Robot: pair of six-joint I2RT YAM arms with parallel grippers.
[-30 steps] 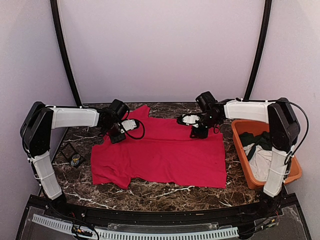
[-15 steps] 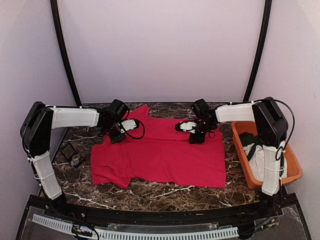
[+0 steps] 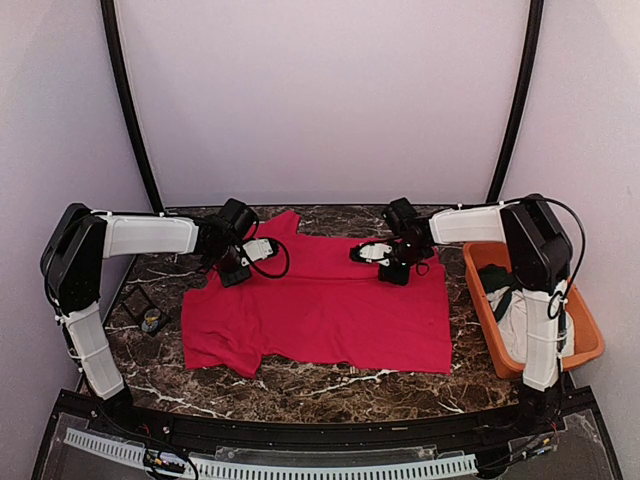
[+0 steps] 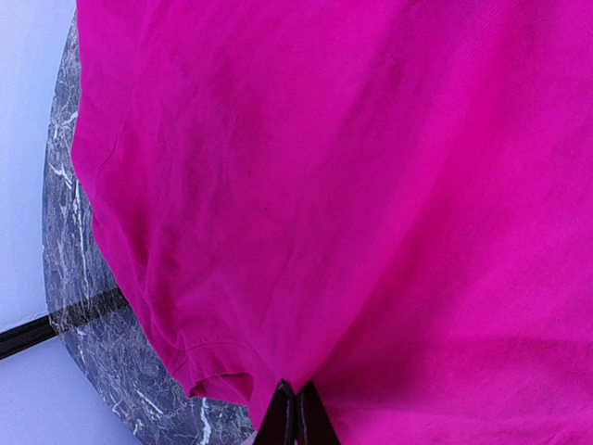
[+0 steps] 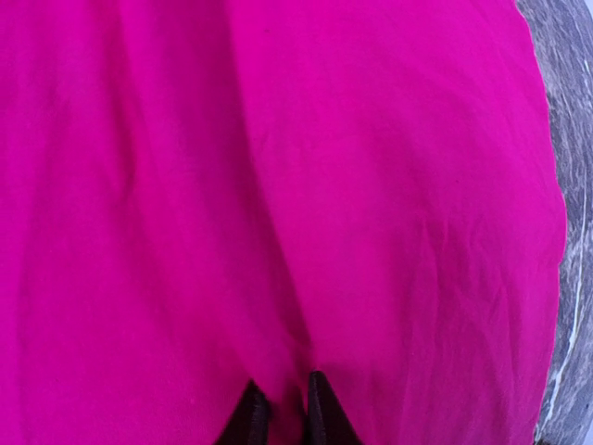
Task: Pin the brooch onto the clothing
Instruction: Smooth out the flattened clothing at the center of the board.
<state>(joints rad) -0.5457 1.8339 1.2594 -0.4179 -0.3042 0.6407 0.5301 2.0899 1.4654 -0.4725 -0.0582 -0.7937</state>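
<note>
The red T-shirt [image 3: 320,310] lies spread on the marble table [image 3: 330,385]. My left gripper [image 3: 234,270] rests at the shirt's far left, by the sleeve. In the left wrist view its tips [image 4: 296,403] are pressed together, pinching the shirt's fabric [image 4: 352,185] near the sleeve hem. My right gripper [image 3: 393,272] rests at the shirt's far right. In the right wrist view [image 5: 283,403] its fingers stand close together with a raised fold of the shirt [image 5: 296,232] between them. A small dark item [image 3: 148,320], possibly the brooch, lies on the table left of the shirt.
An orange tub [image 3: 585,350] at the right edge holds a dark green garment [image 3: 515,280] and a white cloth [image 3: 520,325]. Bare marble shows in front of the shirt and at the far left. The table's edge [image 4: 83,324] runs close beside the left sleeve.
My right arm has shifted a little to the left and its elbow has swung inward, lowering the gripper onto the shirt. My left arm has not moved.
</note>
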